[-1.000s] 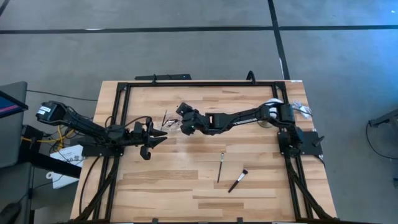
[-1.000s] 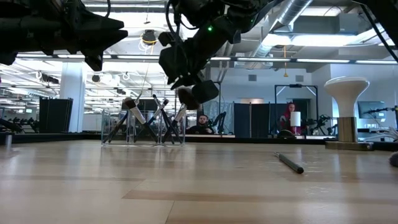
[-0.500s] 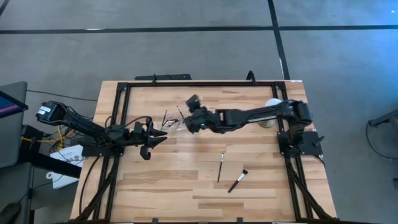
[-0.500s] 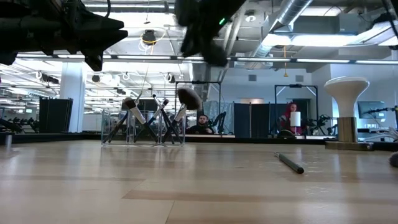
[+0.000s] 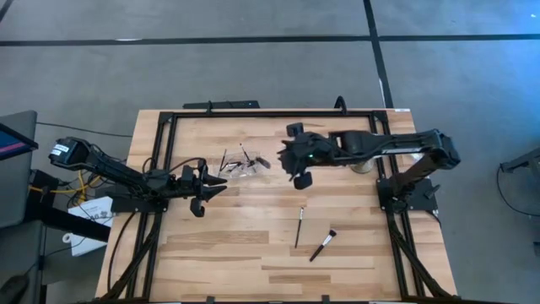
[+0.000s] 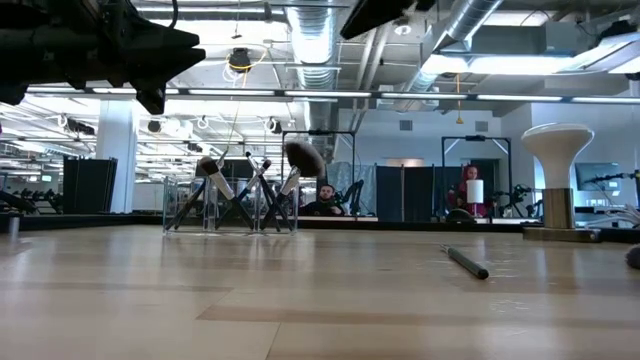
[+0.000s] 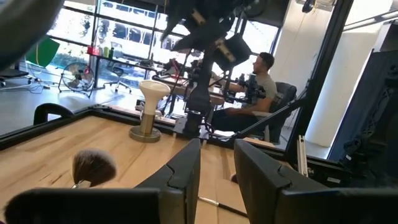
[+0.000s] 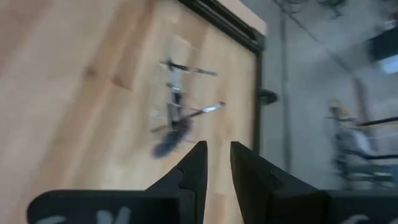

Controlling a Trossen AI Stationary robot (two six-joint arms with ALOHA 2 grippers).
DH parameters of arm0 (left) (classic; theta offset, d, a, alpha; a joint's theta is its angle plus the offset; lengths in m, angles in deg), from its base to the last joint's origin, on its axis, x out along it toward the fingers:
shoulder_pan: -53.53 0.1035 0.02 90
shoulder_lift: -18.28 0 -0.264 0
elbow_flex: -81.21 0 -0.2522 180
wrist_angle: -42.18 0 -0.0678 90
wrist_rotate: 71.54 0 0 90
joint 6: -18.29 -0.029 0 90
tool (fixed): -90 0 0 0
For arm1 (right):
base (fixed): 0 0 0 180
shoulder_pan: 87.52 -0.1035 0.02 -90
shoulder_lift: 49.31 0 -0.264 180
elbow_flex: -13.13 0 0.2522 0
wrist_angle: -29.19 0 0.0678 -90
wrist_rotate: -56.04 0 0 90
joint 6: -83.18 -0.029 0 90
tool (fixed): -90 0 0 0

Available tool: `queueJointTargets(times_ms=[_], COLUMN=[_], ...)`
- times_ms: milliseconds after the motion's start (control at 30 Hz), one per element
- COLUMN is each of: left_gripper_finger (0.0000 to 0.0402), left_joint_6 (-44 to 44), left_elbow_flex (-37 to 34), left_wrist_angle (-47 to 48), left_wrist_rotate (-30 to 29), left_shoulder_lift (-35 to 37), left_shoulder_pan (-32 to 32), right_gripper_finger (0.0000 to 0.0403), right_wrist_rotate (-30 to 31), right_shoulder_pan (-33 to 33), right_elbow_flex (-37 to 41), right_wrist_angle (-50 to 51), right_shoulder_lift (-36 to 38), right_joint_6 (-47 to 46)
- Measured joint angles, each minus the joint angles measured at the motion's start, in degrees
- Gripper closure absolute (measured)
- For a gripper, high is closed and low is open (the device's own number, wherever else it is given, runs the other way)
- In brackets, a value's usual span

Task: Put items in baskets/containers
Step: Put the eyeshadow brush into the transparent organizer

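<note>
Both jaws gape slightly, empty; slim dark brushes [image 5: 239, 160] lean in clear plastic container [image 6: 228, 208].

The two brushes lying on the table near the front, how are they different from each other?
The thin brush has a tiny tip and is almost all slim stick; the other brush has a wider dark head. The thin brush lies nearly straight up and down in the high view, while the wider brush lies slanted. The thin one is nearer the clear container. Both lie flat on the table, untouched by either tool.
</note>
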Motion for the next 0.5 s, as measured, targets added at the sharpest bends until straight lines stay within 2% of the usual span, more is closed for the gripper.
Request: queueJointTargets(times_ms=[133, 267, 400, 500], left_gripper_finger=[0.0306, 0.0306, 0.0306, 0.0306], left_joint_6=[-2.61, -2.93, -3.0, -3.0], left_elbow_flex=[0.0, 0.02, 0.02, 0.02], left_wrist_angle=[-0.16, -0.49, -0.84, -0.86], left_wrist_rotate=[0.0, 0.02, 0.0, 0.0], left_shoulder_lift=[0.0, 0.0, 0.0, 0.0], left_shoulder_pan=[0.0, 0.59, 2.18, 3.31], right_gripper_finger=[0.0342, 0.0342, 0.0342, 0.0342], right_wrist_rotate=[-4.62, -7.04, -7.51, -11.41], right_shoulder_pan=[0.06, 0.06, 0.02, -0.05], right_elbow_flex=[0.94, 8.46, 20.85, 30.76], right_wrist_angle=[2.27, -0.58, -11.58, -23.05], right_shoulder_lift=[1.93, 4.92, 9.34, 12.55], right_joint_6=[-4.75, -7.69, -12.2, -14.96])
